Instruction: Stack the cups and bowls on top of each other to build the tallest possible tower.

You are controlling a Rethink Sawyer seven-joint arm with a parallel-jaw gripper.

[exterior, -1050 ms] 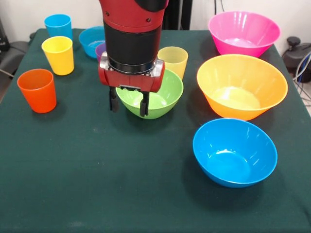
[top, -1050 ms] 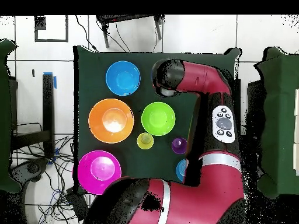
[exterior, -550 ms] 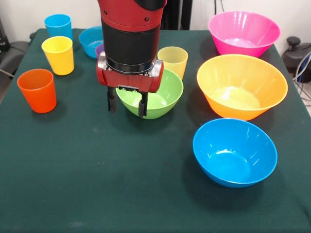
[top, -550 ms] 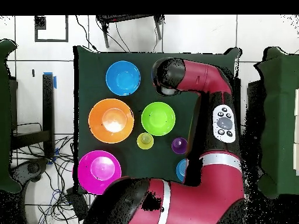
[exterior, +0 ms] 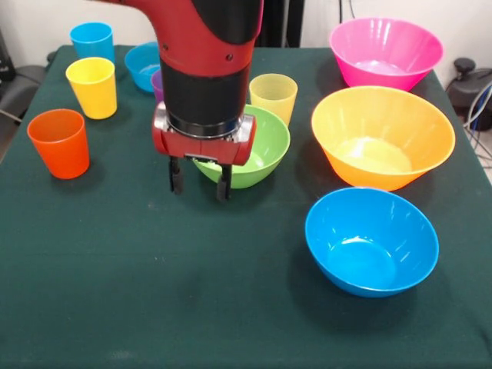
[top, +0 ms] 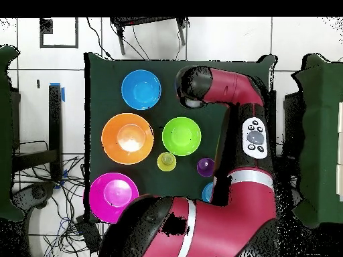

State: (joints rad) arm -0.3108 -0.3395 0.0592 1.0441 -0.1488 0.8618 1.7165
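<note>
My gripper (exterior: 200, 190) hangs open and empty well above the cloth, in front of the green bowl (exterior: 257, 150), near its left rim. To the right stand the orange-yellow bowl (exterior: 383, 134), the blue bowl (exterior: 371, 240) and the pink bowl (exterior: 386, 50). A small blue bowl (exterior: 141, 61) sits behind the arm. The orange cup (exterior: 58, 142), yellow cup (exterior: 92, 86) and blue cup (exterior: 92, 40) stand at the left, and the pale yellow-green cup (exterior: 273, 94) stands behind the green bowl. The purple cup (top: 206, 166) is mostly hidden in the front view. Each stands alone; no tower shows.
The dark green tablecloth (exterior: 154, 292) covers the table, with open cloth in front of the gripper. In the overhead view the arm (top: 231, 90) crosses the table's right side and hides the cups there. Cables lie on the floor (top: 60, 201) left of the table.
The gripper has shifted slightly toward the table's front edge and a little lower, still open. No cup or bowl has moved.
</note>
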